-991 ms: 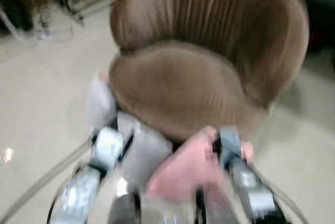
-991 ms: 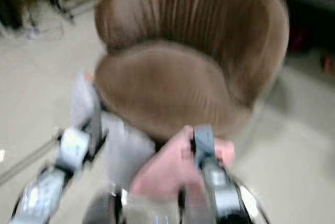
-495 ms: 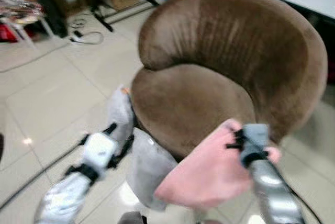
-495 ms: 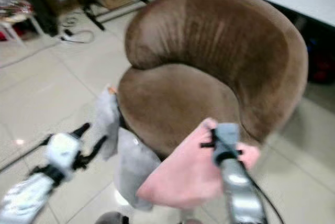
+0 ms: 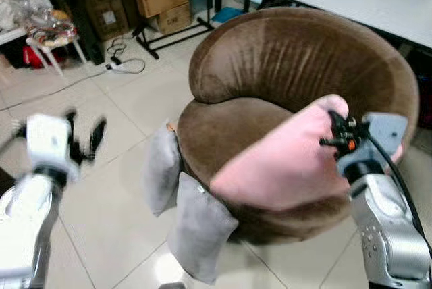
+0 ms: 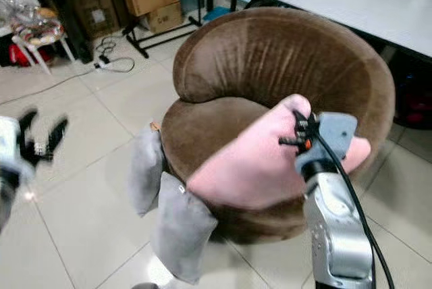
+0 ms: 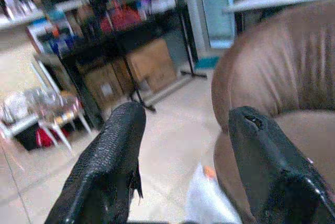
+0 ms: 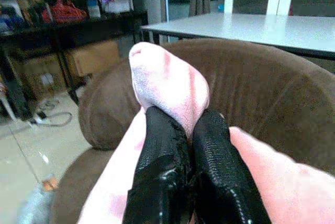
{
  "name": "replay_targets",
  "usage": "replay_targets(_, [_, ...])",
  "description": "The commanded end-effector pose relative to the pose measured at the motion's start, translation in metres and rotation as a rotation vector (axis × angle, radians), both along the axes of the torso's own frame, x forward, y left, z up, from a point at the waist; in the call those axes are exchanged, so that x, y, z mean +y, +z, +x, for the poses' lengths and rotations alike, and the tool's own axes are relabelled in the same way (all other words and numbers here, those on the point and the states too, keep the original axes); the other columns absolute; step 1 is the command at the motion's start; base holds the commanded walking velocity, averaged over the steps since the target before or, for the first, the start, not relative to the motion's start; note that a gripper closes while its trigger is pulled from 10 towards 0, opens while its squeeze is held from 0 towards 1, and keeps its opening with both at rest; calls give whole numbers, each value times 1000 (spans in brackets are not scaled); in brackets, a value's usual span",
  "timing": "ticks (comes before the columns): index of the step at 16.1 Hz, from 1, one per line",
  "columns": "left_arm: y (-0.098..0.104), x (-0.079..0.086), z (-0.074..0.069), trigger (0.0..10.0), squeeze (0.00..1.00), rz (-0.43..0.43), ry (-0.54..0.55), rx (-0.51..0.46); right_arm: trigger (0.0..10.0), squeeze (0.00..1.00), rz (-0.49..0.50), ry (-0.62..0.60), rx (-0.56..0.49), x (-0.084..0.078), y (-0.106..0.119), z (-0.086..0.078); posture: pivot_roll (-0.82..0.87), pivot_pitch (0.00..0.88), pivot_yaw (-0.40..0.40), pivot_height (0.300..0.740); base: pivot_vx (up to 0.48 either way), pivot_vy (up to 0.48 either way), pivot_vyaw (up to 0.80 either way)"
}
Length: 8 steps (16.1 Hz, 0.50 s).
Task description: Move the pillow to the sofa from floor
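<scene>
Over the round brown sofa [image 5: 270, 100], the right gripper [image 8: 191, 135] reaches forward from a raised arm, its fingers clamped on a corner of the pink pillow [image 5: 283, 161], held above the seat. Off to the side, the left gripper [image 7: 183, 145] hangs over the tiled floor [image 5: 115, 134] with fingers spread apart, two grey cushions [image 5: 196, 225] leaning against the sofa's base.

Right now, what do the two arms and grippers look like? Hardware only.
Both arms are silver metal. The right gripper has two long black fingers with a textured, scaly surface; its grey head carries black fittings with an orange spot, and a black cable runs down the arm. The left gripper has the same textured black fingers on a white head.
</scene>
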<state>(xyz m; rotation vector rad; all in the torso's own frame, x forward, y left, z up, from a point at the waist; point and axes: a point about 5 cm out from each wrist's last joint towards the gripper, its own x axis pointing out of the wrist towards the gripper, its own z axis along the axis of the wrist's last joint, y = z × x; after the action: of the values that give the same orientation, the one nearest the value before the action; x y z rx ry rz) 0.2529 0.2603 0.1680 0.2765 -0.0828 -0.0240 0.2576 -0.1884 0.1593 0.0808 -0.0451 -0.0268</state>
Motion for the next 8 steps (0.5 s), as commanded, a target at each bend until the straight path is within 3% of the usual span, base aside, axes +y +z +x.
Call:
replay_targets(1, [2, 0, 1, 10000, 0, 15, 23, 3, 10000, 0, 14, 21, -41, 6, 11, 0, -71, 0, 52, 740, 0, 0, 0])
replay_targets(3, [9, -13, 11, 10000, 0, 30, 34, -36, 10000, 0, 28, 57, -11, 20, 8, 5, -59, 0, 45, 740, 0, 0, 0])
replay_targets(5, [4, -24, 12, 10000, 0, 15, 41, -32, 10000, 0, -121, -8, 7, 23, 4, 11, -48, 0, 45, 740, 0, -339, 0])
replay_targets(7, [-9, -33, 7, 10000, 0, 16, 68, -2, 10000, 0, -21, 85, 8, 33, 1, 15, -36, 0, 29, 740, 0, -409, 0])
replay_targets(8, [-12, -34, 6, 10000, 0, 25, 72, 2, 10000, 0, -26, 82, 13, 33, 0, 16, -33, 0, 22, 740, 0, -405, 0])
